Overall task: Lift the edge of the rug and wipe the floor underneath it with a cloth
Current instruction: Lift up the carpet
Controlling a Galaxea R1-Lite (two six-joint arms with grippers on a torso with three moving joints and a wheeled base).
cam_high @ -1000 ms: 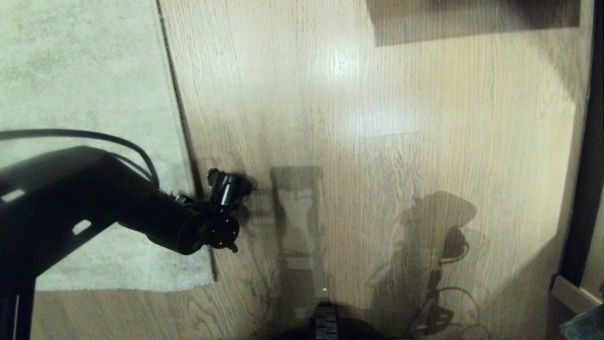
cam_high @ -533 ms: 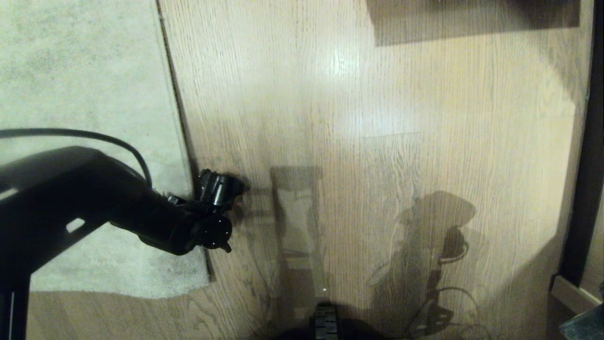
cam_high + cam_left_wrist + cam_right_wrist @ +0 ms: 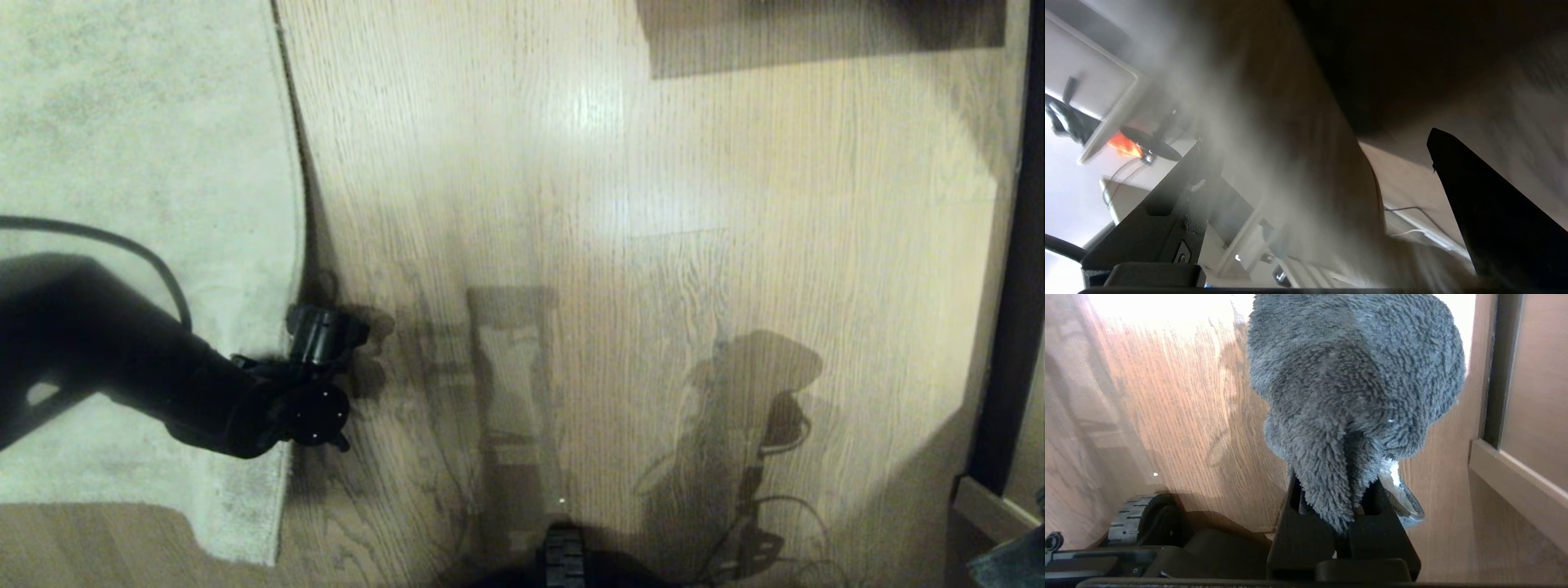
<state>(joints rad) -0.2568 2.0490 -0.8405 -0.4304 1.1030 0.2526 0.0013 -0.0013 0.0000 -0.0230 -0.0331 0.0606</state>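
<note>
The pale grey mottled rug [image 3: 147, 163] is seen bowed, its edge [image 3: 295, 212] pulled away from the bare wood floor [image 3: 653, 286] since 1 second ago. The left pincer [image 3: 322, 339] is spread wide at that edge. The fuzzy grey cloth [image 3: 1355, 388] is clamped in the right pincer [image 3: 1345, 522].

The large pale grey-beige short-pile rug [image 3: 147, 163] lies on the left, over the light brown wood-grain plank floor [image 3: 653, 245], which runs right and on around the rug's near end. The thin straight rug edge [image 3: 295, 204] bows leftward near the black left gripper [image 3: 322, 336], which sits right at that border. Far right, the black right gripper [image 3: 1345, 522] holds the small dark grey-green fuzzy cloth [image 3: 1355, 384] above bare floor.
</note>
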